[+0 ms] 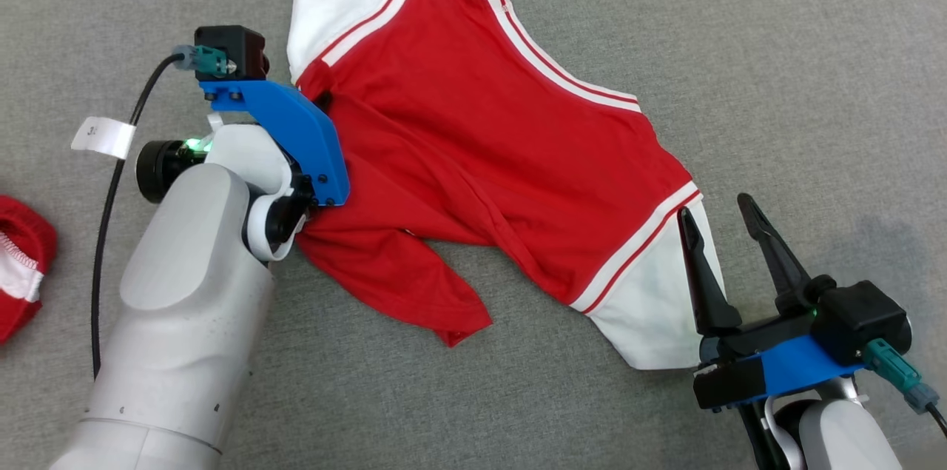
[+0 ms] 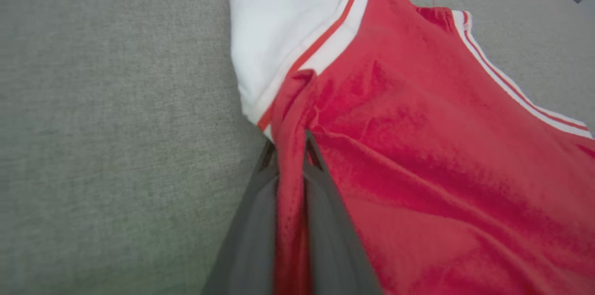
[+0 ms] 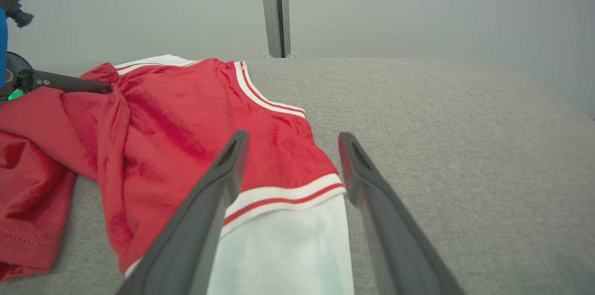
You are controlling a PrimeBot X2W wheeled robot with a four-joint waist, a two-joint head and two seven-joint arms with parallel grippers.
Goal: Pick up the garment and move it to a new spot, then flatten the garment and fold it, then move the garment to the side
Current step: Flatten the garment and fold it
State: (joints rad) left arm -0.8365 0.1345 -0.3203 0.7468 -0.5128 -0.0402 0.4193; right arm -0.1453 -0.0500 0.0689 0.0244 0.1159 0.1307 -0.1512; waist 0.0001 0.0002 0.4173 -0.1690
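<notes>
The left gripper (image 2: 288,145) is clamped on a raised ridge of the shirt (image 1: 473,122), just beside one white sleeve (image 2: 274,35), likely to lift that side. The right gripper (image 1: 714,205) stands open over the second sleeve (image 1: 651,307), seemingly ready to pinch. There is one shirt with two sleeves; another red cloth (image 1: 18,255) lies well apart from both grippers.
</notes>
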